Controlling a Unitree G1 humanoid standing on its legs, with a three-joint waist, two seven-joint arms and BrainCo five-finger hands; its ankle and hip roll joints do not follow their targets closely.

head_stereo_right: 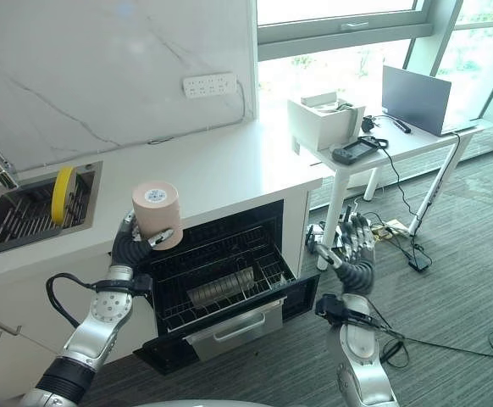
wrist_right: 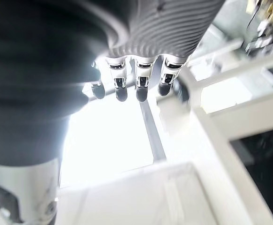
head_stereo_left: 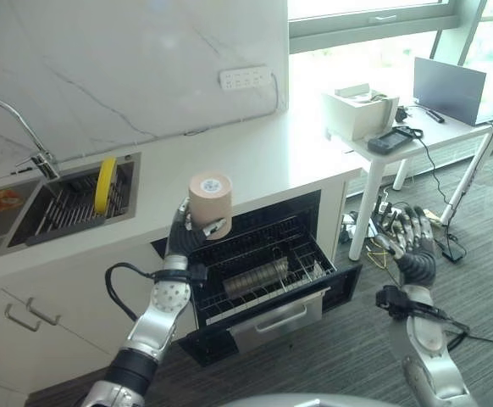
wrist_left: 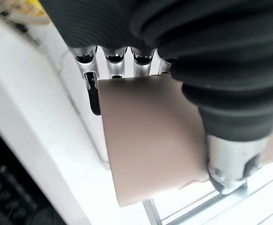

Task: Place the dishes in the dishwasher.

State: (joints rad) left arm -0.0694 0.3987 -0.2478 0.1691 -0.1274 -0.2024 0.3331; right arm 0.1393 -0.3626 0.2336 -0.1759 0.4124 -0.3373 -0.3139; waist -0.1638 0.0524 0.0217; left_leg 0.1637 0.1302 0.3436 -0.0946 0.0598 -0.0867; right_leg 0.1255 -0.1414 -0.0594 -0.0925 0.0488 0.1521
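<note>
Empty, to the right of the open dishwasher (head_stereo_left: 255, 271), the right hand (head_stereo_left: 409, 237) moves quickly; the left hand (head_stereo_left: 187, 233) grips a tan cup (head_stereo_left: 210, 202) above its rack (head_stereo_left: 263, 275); beyond, a yellow plate (head_stereo_left: 104, 183) stands in the sink (head_stereo_left: 26, 227).

No text, number or brand can be read anywhere here. The beige cup (head_stereo_left: 210, 201), held above the dishwasher rack (head_stereo_left: 259, 271), carries a small round sticker on its upturned base, with marks too small to make out. Left of the cup, in the sink (head_stereo_left: 26, 206), lies an orange packet (head_stereo_left: 1, 200) whose print is a blur. Above and to the right of the cup, the white power strip (head_stereo_left: 246, 78) on the wall shows only sockets.
</note>
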